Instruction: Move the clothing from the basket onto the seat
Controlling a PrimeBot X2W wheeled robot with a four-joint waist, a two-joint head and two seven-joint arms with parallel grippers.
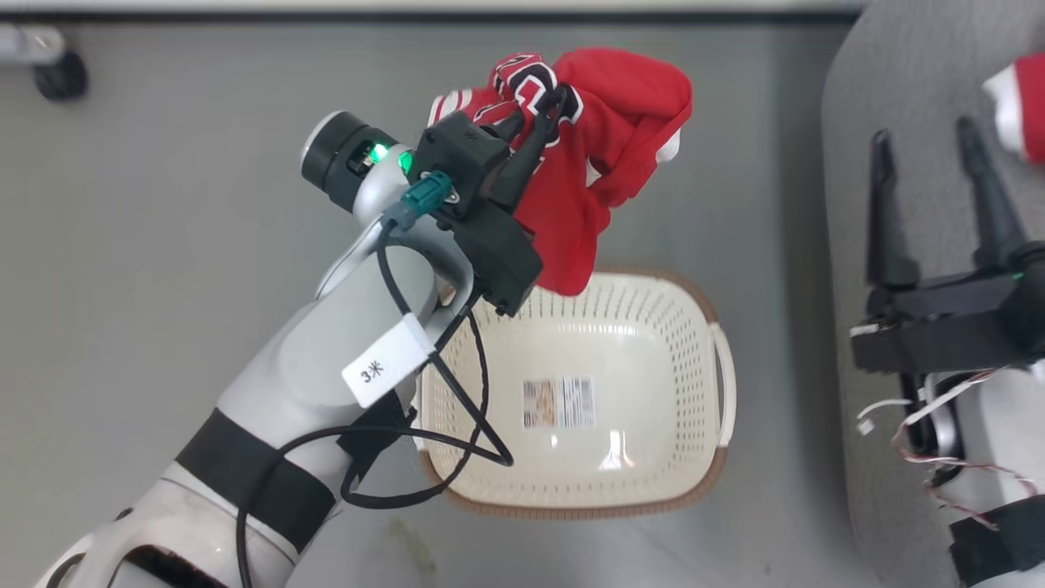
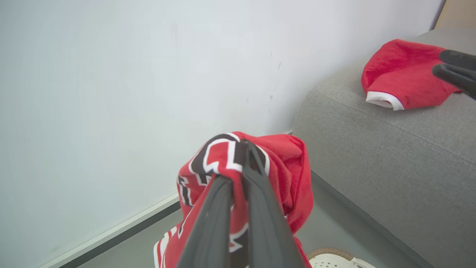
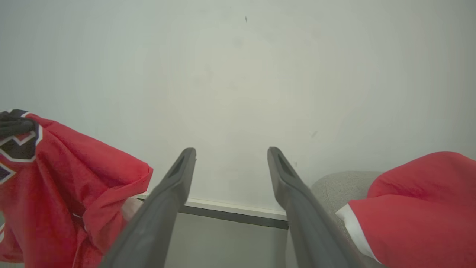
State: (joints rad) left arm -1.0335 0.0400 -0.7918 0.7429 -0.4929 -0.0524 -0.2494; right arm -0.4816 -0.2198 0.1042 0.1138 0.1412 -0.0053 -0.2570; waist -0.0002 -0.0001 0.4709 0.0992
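Left claw (image 1: 541,102): clamping tight on a bunched red jersey (image 1: 633,122), which is hanging at 12 o'clock of the basket (image 1: 722,384).
Basket: sitting on the grey floor (image 1: 163,245), its far rim lying under the jersey's lowest fold.
Right claw (image 1: 922,131): standing wide, gripping nothing, hovering over the sofa (image 1: 898,73) at 3 o'clock of the basket.
Second jersey (image 1: 1024,106): lying on the sofa at 1 o'clock of the right claw, seemingly not touching it.

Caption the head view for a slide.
A red jersey hangs from the left gripper above the basket; right gripper open by the sofa.
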